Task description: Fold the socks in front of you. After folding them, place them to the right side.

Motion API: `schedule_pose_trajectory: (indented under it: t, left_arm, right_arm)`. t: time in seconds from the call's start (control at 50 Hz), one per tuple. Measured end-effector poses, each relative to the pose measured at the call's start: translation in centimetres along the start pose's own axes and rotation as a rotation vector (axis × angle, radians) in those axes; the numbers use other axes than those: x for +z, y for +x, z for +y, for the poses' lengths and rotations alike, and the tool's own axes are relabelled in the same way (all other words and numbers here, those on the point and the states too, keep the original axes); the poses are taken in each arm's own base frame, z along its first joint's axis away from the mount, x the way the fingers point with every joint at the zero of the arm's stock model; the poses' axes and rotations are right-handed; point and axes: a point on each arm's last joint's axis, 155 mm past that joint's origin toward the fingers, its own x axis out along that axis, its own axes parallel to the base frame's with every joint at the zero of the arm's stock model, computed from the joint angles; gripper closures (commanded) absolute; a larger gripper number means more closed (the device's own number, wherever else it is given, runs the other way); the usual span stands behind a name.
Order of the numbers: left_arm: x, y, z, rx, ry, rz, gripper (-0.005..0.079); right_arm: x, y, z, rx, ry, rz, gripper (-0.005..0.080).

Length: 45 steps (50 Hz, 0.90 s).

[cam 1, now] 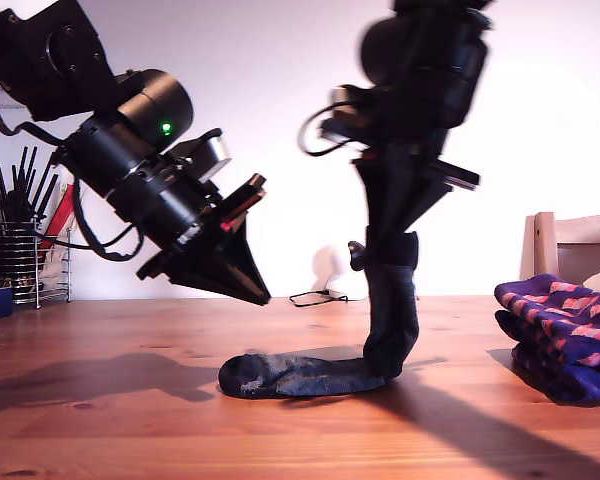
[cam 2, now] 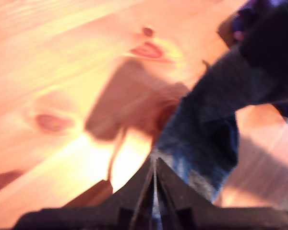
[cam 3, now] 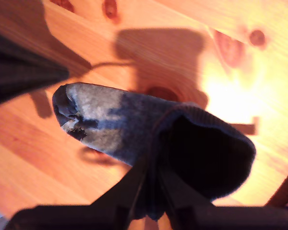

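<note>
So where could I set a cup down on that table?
The widest bare tabletop is at the exterior view's left, between the wire rack and the toe of the grey sock. A narrower strip lies between that sock and the checked socks. The middle is crowded: my second gripper holds the sock up, my first gripper hovers close.

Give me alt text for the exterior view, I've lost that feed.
My second end effector lifts a dark grey-blue sock by its cuff, the toe end lying on the wooden table. My first end effector hovers shut above the toe at the exterior view's left. A folded purple checked pair sits at the exterior view's right.
</note>
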Motion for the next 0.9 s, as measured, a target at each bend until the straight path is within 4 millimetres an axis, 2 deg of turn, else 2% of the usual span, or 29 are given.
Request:
schedule_pose_trajectory:
  t: [0.1,0.26,0.38,0.52,0.76,0.9]
  left_arm:
    - [1.0,-1.7,0.4,0.023,-0.006,-0.028,0.0763]
    - [3.4,-7.0,0.4,0.063,-0.010,-0.108,0.0763]
    - [3.7,-9.9,1.0,0.095,-0.015,-0.123,0.0763]
    - [2.7,-10.7,2.4,0.123,-0.056,-0.095,0.0764]
    - [1.1,-11.2,3.1,0.132,-0.076,-0.039,0.0763]
    - [1.2,-11.9,4.0,0.136,-0.098,-0.051,0.0763]
  right_arm:
    - [0.0,0.2,0.6,-0.046,-0.032,0.001,0.0765]
    - [0.2,0.4,1.4,-0.081,-0.068,-0.011,0.0765]
    - [0.7,0.5,2.2,-0.089,-0.072,-0.036,0.0765]
    - [0.8,0.9,2.7,-0.130,-0.097,-0.041,0.0765]
    - [-0.6,4.7,4.0,-0.211,-0.151,0.036,0.0765]
    - [-1.2,5.8,4.9,-0.237,-0.179,0.056,0.0765]
